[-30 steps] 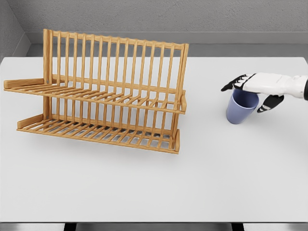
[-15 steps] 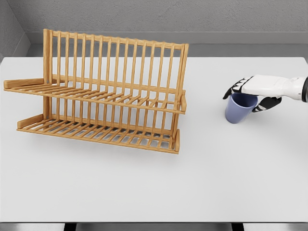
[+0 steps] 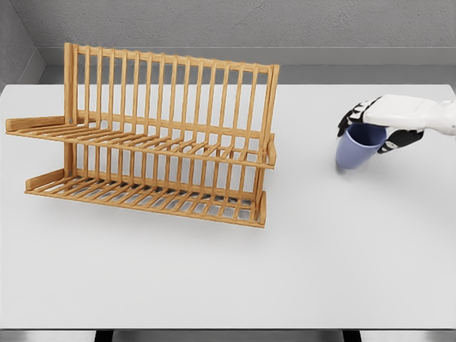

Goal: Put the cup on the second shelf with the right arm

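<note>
Head view. The right hand (image 3: 377,125) enters from the right edge and grips the blue cup (image 3: 358,146) at its rim, fingers curled over the top; the cup hangs tilted, mouth toward the hand, just above the white tabletop (image 3: 320,256) (a faint shadow lies beneath it). The wooden rack (image 3: 160,135) stands well apart to the hand's left; its upper shelf (image 3: 142,142), the likely target, runs lengthwise across the view. The left arm is not in view.
</note>
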